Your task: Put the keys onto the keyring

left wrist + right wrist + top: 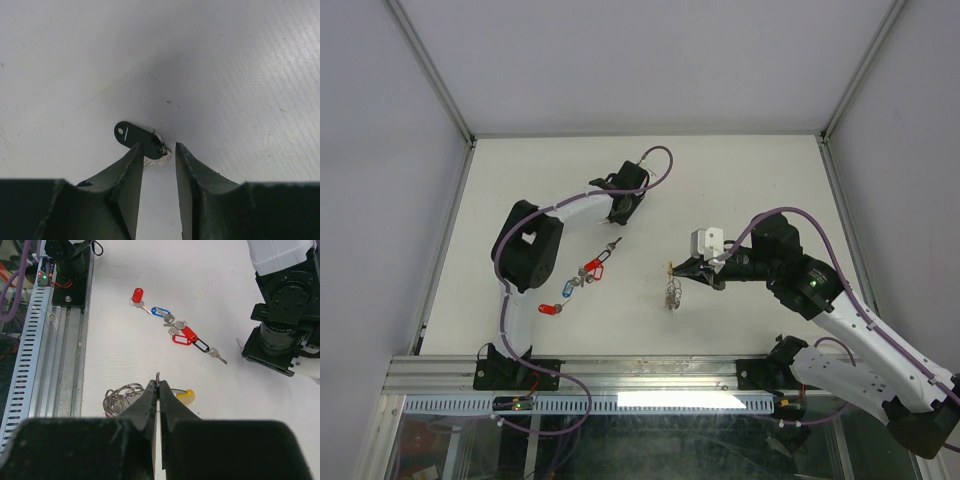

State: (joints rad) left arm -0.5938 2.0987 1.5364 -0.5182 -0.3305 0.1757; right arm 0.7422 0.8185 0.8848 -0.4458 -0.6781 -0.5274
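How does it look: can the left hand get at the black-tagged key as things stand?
Probably yes. The left hand is right at the black-tagged key, jaws apart, with the key's ring end lying between the fingertips. Nothing else shows near it in the wrist view.

The left arm (570, 208) and right arm (860, 325) wear white link shells between black joint housings. Along each runs a purple cable (665, 155). A green light (812, 283) glows at the left arm's base. The left gripper (159, 146) and right gripper (159, 382) have dark wedge-shaped fingers.
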